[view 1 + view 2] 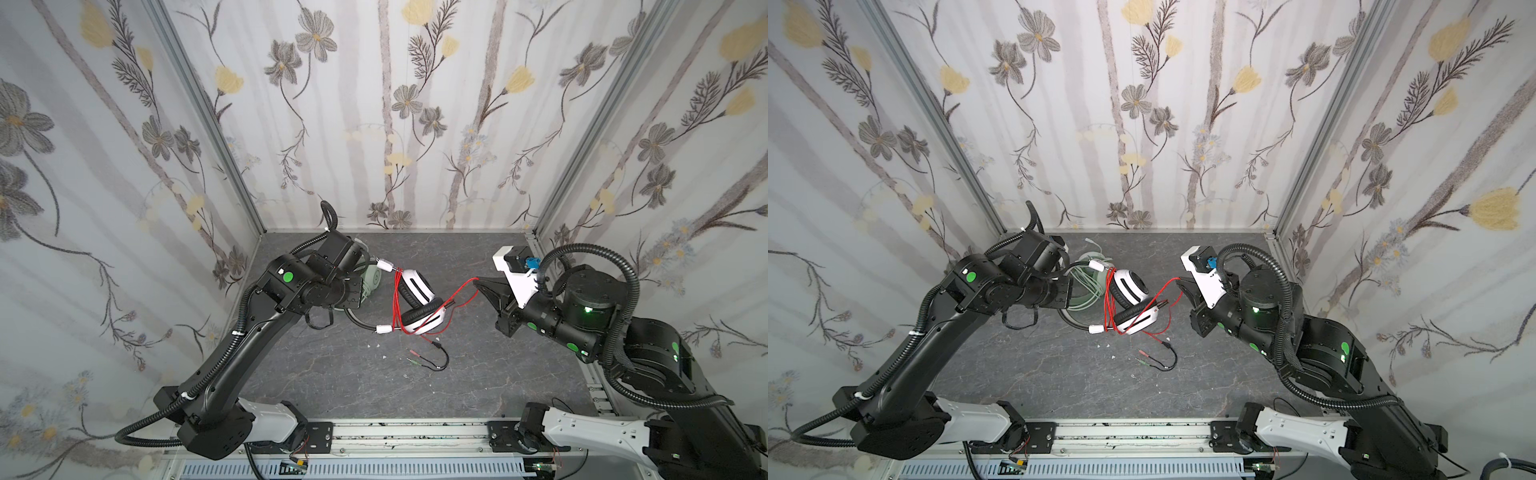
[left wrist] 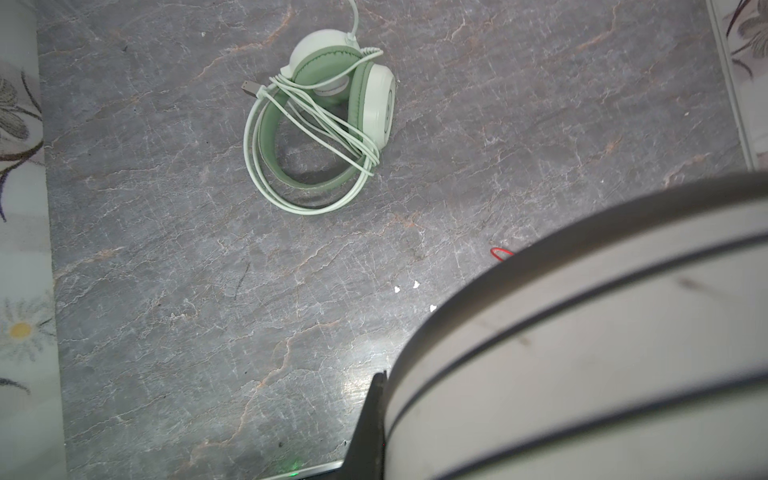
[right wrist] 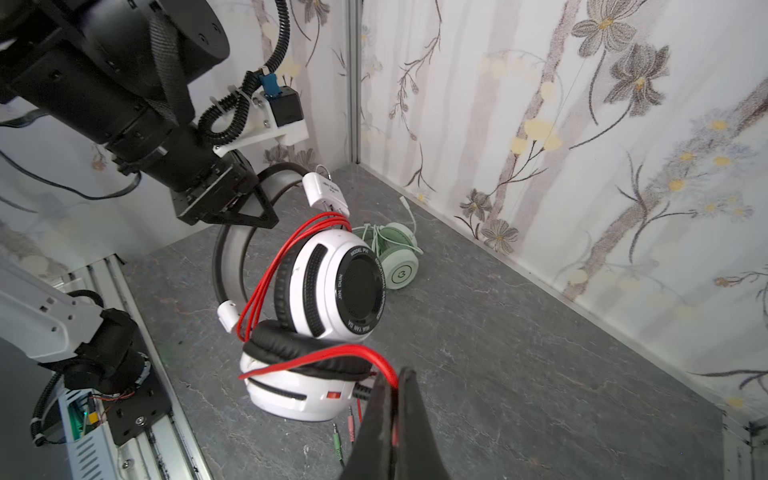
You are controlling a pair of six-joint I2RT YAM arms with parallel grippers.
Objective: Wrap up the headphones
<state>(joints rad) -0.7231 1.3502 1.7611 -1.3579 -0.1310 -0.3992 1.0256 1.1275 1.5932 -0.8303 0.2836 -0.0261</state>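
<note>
L fingers (image 3: 257, 216) are clenched on the black headband of the white-and-black headset (image 1: 415, 303), held off the worktop (image 1: 457, 374) w/ band at 9 o'clock, cups facing 3 o'clock, long axis approx 9–3. The mint-green headset (image 1: 1088, 282) lies at its 10 o'clock, pale cord wound round it. Cup ring reads "MODEL" and "HUA YAN DA", rest too small; the red cord (image 1: 461, 286) runs toward 3 o'clock into R fingers (image 1: 478, 283), clamped on it, pink and green plugs (image 1: 432, 357) at 6 o'clock.

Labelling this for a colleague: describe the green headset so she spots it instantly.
On the grey tabletop, look toward the back wall, beside the left arm. The mint-green headset lies there, pale cord looped around it; the white headset has a red cord.
</note>
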